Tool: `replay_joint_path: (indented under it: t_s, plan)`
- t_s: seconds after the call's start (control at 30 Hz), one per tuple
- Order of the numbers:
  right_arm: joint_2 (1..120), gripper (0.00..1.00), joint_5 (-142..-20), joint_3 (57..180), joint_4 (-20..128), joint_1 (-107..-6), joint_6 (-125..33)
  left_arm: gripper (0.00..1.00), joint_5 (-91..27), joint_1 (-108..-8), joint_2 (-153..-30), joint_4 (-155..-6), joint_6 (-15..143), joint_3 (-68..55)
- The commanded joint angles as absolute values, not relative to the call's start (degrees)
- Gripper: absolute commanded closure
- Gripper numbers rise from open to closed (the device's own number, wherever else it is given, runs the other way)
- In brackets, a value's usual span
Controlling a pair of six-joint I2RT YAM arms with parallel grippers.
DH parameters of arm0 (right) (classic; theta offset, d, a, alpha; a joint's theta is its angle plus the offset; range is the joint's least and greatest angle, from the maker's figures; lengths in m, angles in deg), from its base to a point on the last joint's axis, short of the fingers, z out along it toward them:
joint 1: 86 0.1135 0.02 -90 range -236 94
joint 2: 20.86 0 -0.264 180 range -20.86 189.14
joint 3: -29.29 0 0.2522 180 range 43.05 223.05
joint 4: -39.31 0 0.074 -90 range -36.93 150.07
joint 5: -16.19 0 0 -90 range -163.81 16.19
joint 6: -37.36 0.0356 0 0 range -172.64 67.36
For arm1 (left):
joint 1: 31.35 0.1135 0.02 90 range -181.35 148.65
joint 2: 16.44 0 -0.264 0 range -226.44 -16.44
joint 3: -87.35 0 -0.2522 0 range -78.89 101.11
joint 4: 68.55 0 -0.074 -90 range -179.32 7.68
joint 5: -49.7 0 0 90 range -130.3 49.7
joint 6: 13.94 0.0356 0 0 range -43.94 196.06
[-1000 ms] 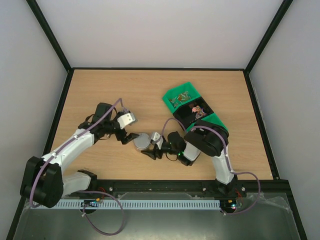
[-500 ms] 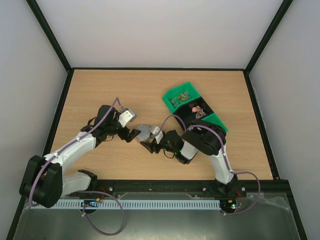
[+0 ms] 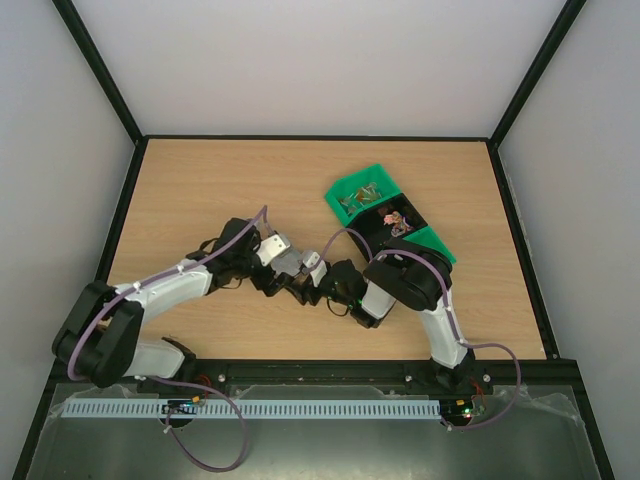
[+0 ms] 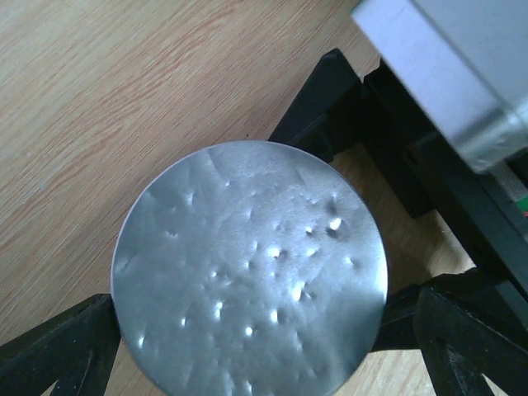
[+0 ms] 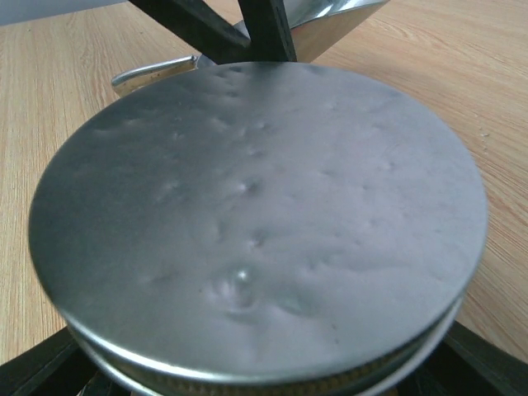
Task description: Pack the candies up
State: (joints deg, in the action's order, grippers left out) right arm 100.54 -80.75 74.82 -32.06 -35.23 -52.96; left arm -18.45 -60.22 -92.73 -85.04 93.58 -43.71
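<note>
Left pincer is spread wide, straddling the round silver lid right below it. Right pincer pinches the container under that lid from the opposite side. Candies lie in the green bins, well apart, far-right of both.

Light wooden table is carrying a row of green plastic bins lying directly on its right rear part.

Left end effector and right end effector hem the silver lid; green bins stand right, bare table beyond.
</note>
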Motion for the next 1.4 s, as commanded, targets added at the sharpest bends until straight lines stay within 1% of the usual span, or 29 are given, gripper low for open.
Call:
replay_joint_path:
  t_s: [0.0,0.37,0.5,0.6,0.7,0.9,1.03,1.23,1.37]
  plan:
    - [102.3,0.67,-79.6,74.6,-27.8,-35.1,-51.1,0.01,-20.6,-61.5,-95.1,-82.9,94.1,-42.7]
    - [102.4,0.67,-81.0,74.5,-27.8,-35.0,-51.1,0.0,-20.6,-62.7,-98.0,-81.7,93.5,-40.6]
    - [102.6,0.67,-81.1,74.5,-27.8,-35.1,-51.3,0.02,-20.8,-63.2,-99.9,-82.0,93.7,-39.5]
    - [102.3,0.67,-81.5,74.3,-27.8,-35.1,-51.4,0.06,-19.2,-63.2,-100.0,-82.9,95.0,-39.1]
    - [101.9,0.67,-82.0,74.1,-27.8,-35.1,-51.8,0.13,-18.0,-63.1,-100.1,-84.9,96.9,-38.8]
    - [101.5,0.67,-84.4,73.4,-28.2,-35.1,-52.6,0.21,-18.1,-62.5,-99.2,-87.9,100.5,-39.9]
    - [101.2,0.68,-88.7,72.5,-29.1,-35.1,-53.6,0.27,-16.2,-62.0,-98.8,-91.0,103.8,-39.8]
    - [99.8,0.68,-99.8,69.4,-30.7,-35.1,-58.0,0.27,-11.5,-61.5,-97.8,-97.0,113.9,-40.1]
    - [98.7,0.68,-108.1,67.4,-30.8,-35.1,-62.0,0.28,-7.1,-61.5,-97.3,-102.6,125.1,-40.8]
